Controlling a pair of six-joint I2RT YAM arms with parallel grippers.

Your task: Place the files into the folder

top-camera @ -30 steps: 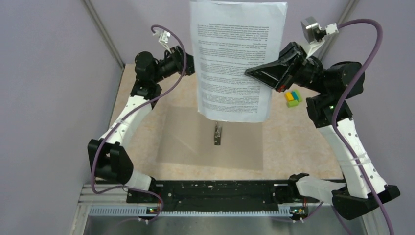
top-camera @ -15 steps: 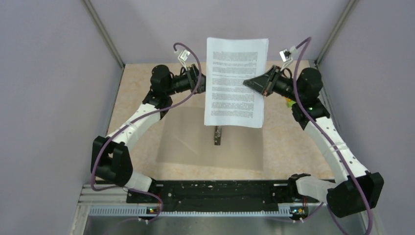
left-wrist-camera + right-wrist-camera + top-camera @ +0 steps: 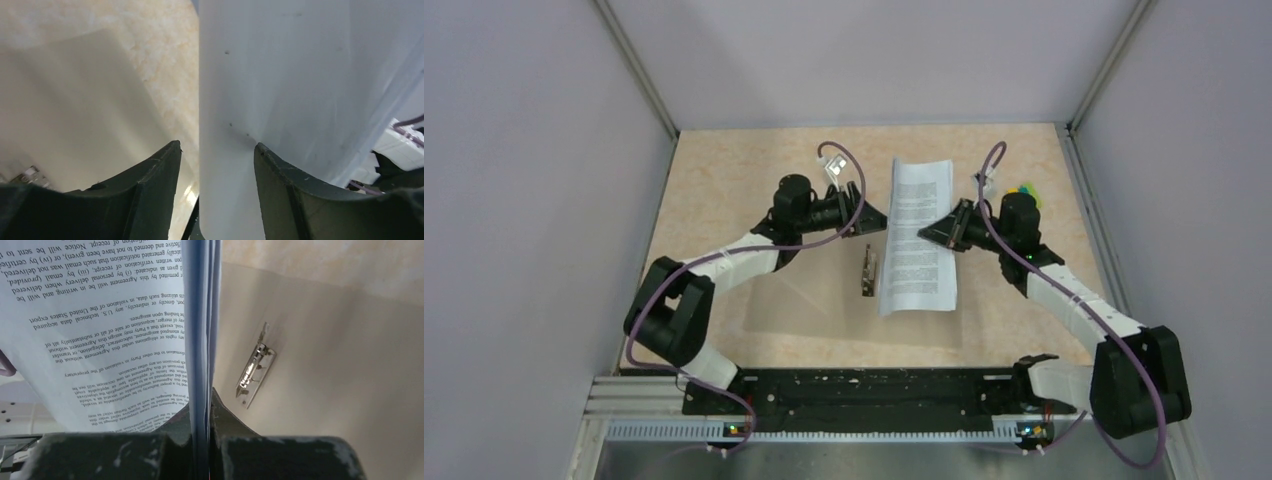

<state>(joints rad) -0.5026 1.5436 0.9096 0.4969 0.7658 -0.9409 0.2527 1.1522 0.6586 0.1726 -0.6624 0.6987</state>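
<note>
The files (image 3: 919,235), white printed sheets, stand on edge and bowed over the right half of the open tan folder (image 3: 814,300). My right gripper (image 3: 939,232) is shut on their right edge; in the right wrist view the fingers (image 3: 202,400) pinch the stack (image 3: 201,330), with the folder (image 3: 340,370) and its metal clip (image 3: 255,367) beyond. My left gripper (image 3: 876,220) is open at the sheets' left side. In the left wrist view the jaws (image 3: 216,146) stand apart with the blank back of the files (image 3: 300,85) partly between them, not gripped.
The metal clip (image 3: 867,275) lies at the folder's spine, just left of the sheets' lower edge. A yellow-blue-green block cluster (image 3: 1025,191) sits behind my right wrist. Grey walls enclose the table on three sides.
Both arms have come down from high above the table. The files have come down with the right gripper, still held above the folder, and turned edge-on. The left gripper has closed in on the sheets' left side.
</note>
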